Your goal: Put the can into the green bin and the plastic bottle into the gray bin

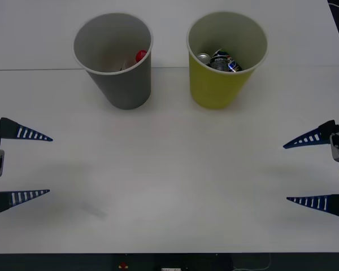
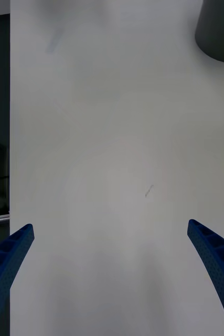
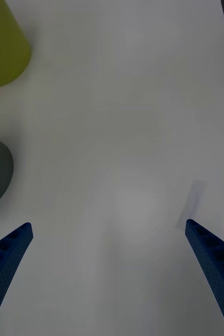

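Left gripper (image 1: 50,165), left edge: spread, empty | right gripper (image 1: 286,172), right edge: spread, empty | green bin (image 1: 220,90), upper right: holds can (image 1: 204,57) | gray bin (image 1: 124,84), upper left.

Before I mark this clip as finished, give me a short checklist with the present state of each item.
1. Cans inside the green bin: ok; the can with its silver top lies there beside a second can.
2. Bottle inside the gray bin: cannot tell; a red cap shows inside, the body is hidden.
3. Both bins upright on the table: ok.
4. Left pincer open and holding nothing: ok.
5. Right pincer open and holding nothing: ok.
6. Both pincers well back from the bins: ok.
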Controlling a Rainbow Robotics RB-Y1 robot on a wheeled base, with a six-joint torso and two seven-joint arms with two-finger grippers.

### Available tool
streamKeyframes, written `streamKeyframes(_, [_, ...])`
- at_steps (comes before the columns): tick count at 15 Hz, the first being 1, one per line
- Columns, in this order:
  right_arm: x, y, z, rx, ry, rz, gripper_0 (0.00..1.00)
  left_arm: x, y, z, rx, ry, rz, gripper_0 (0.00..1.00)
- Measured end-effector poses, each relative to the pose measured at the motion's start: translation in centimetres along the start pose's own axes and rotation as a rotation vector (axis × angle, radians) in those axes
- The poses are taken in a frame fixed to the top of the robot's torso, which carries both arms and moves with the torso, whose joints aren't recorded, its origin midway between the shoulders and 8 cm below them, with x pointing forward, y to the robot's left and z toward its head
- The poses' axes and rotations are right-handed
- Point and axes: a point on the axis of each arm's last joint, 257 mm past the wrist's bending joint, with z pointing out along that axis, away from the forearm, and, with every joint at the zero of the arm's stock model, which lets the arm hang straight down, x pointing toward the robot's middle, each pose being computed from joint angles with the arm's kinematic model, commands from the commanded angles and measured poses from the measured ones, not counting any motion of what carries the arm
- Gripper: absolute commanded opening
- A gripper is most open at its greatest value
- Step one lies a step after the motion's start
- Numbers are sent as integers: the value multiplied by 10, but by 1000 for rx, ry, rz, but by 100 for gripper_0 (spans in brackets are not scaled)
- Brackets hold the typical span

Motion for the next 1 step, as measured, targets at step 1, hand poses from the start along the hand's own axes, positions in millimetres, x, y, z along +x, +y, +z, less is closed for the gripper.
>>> streamKeyframes(1, [1,-1,0,2,1,3,100,0,0,0,0,0,0,100])
